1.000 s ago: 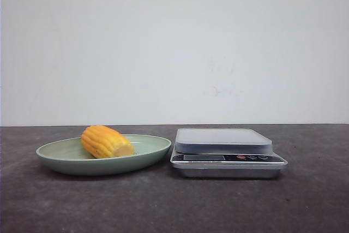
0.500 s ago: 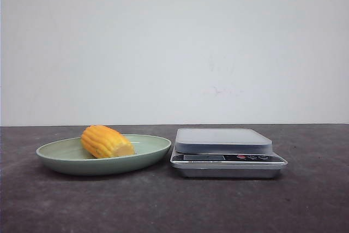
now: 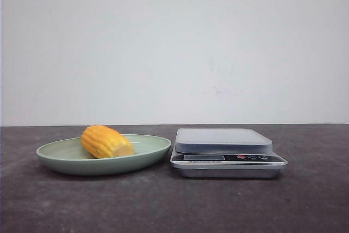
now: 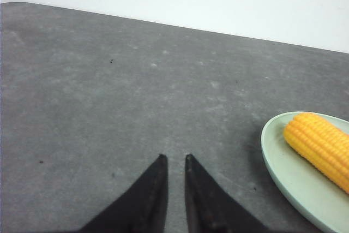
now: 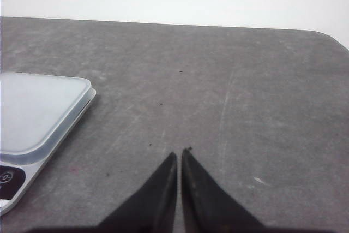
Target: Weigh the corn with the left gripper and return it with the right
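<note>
Yellow ribbed corn cob [image 3: 107, 141] lies in pale green shallow plate [image 3: 60, 163], at 9 o'clock of silver digital scale [image 3: 223, 140] w/ bare platform; left gripper [image 4: 173, 160] & right gripper [image 5: 179, 155] nearly closed, empty: fits pre-weigh or post-return.

Left pincer [image 4: 174, 159] seemingly near-closed over table [image 4: 109, 91]; corn [image 4: 319, 147] on plate [image 4: 294, 181]

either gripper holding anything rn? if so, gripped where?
Nothing is held. The left gripper and right gripper have fingers nearly together over bare table. The corn lies on the green plate.
</note>
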